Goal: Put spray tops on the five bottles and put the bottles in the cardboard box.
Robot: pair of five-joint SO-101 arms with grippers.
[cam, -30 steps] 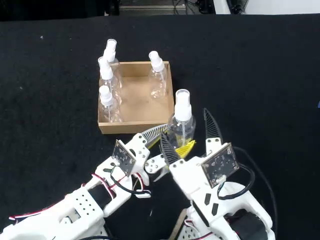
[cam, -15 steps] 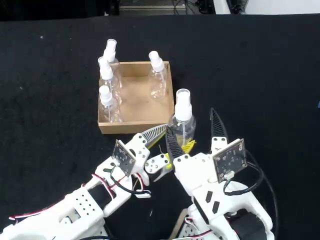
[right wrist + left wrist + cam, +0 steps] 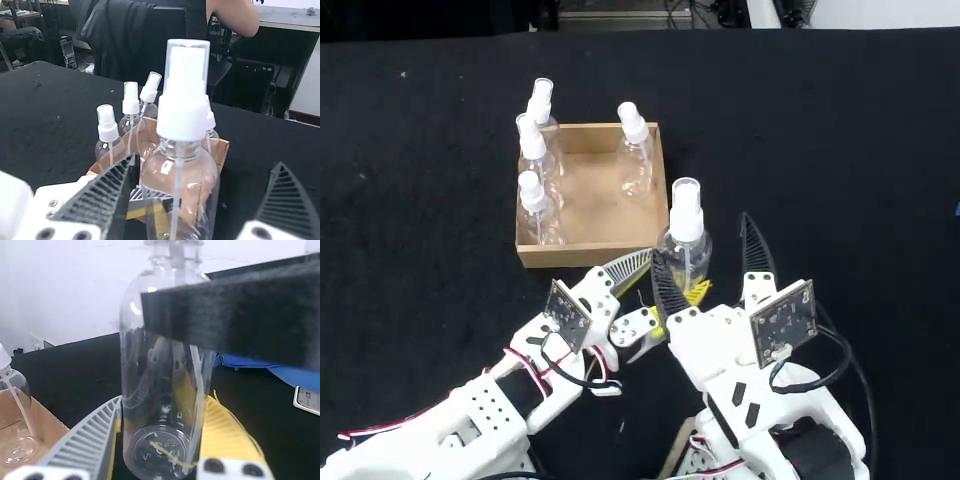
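Your right arm [image 3: 760, 400] has shifted rightward over the last second, its wrist now farther from the left arm [image 3: 510, 390]. At left, the box [image 3: 590, 258] holds four capped bottles [image 3: 538, 215]. Just beside its near right corner, the left gripper [image 3: 678, 272] clamps the base of the fifth bottle [image 3: 685, 250], upright above the table [image 3: 840, 150] with its spray top [image 3: 686, 205] on. The right gripper [image 3: 702, 240] spreads wide around that bottle, one finger close beside it.

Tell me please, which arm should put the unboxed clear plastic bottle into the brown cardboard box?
Probably left: left gripper grips the clear plastic bottle beside the cardboard box; right gripper is open.
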